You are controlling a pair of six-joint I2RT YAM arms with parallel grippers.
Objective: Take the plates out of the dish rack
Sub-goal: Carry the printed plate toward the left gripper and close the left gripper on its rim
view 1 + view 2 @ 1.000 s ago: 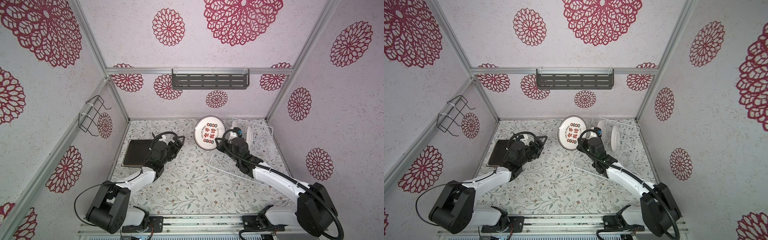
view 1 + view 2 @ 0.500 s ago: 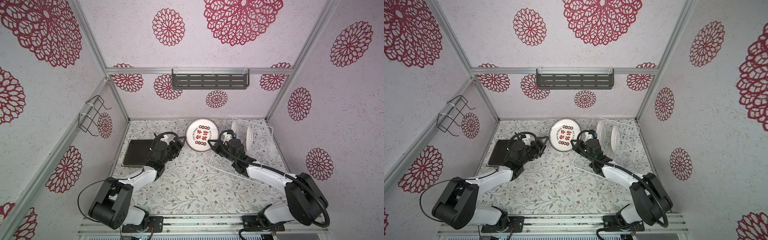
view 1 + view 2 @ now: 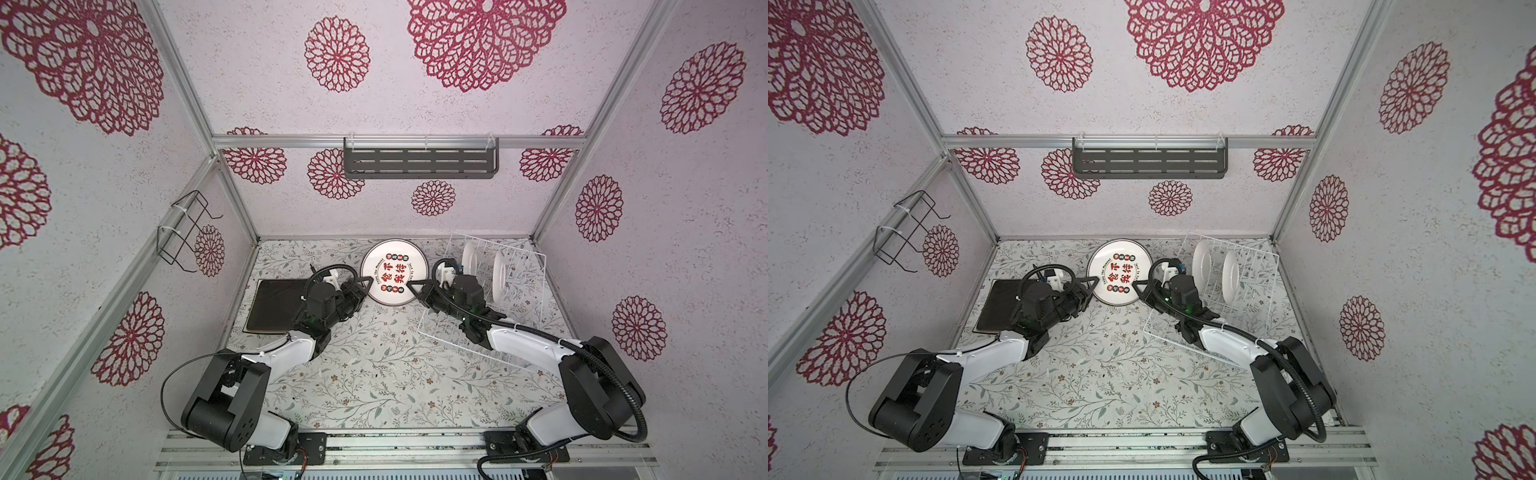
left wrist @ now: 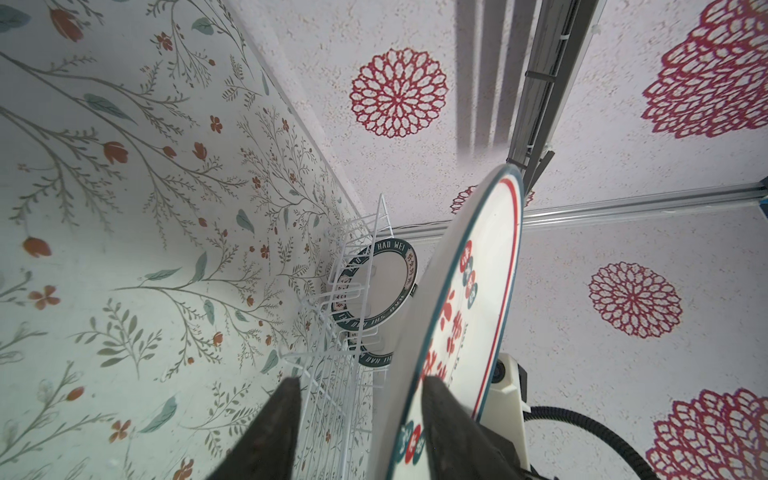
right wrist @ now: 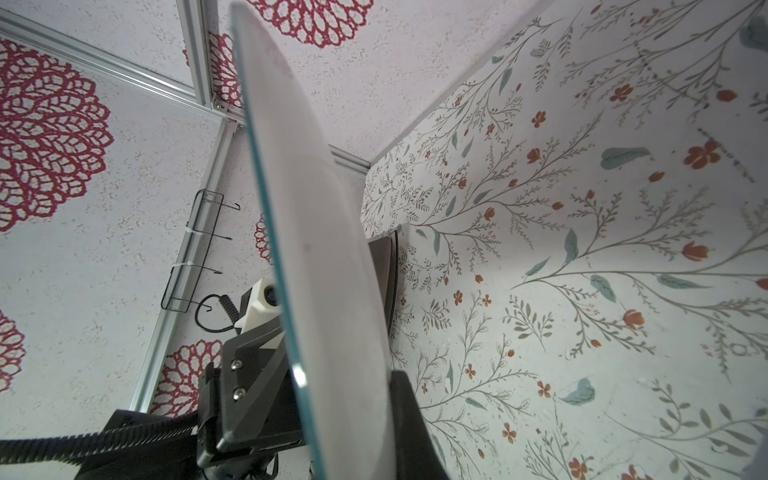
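Note:
A round white plate with red characters [image 3: 394, 272] [image 3: 1120, 272] hangs over the back middle of the table, face up toward both top views. My right gripper [image 3: 411, 286] [image 5: 353, 395] is shut on its right rim. My left gripper [image 3: 366, 286] [image 4: 361, 379] straddles the left rim. It is open: one finger lies on the printed face [image 4: 469, 311], and the other stands off the back with a gap. Two round white plates [image 3: 469, 257] [image 3: 500, 270] stand upright in the white dish rack [image 3: 498, 244]; their rims are lettered dark teal [image 4: 374, 286]. A black square plate [image 3: 276, 305] lies flat at the left.
The rack sits in the back right corner, tilted, with my right arm crossing its near edge. A black wire holder [image 3: 183, 232] hangs on the left wall and a dark grey slotted shelf [image 3: 419, 162] on the back wall. Walls close in on three sides.
My right gripper carried the red-character plate leftward, away from the rack to the middle. My left gripper came up to the plate's left rim and its jaws narrowed around it.

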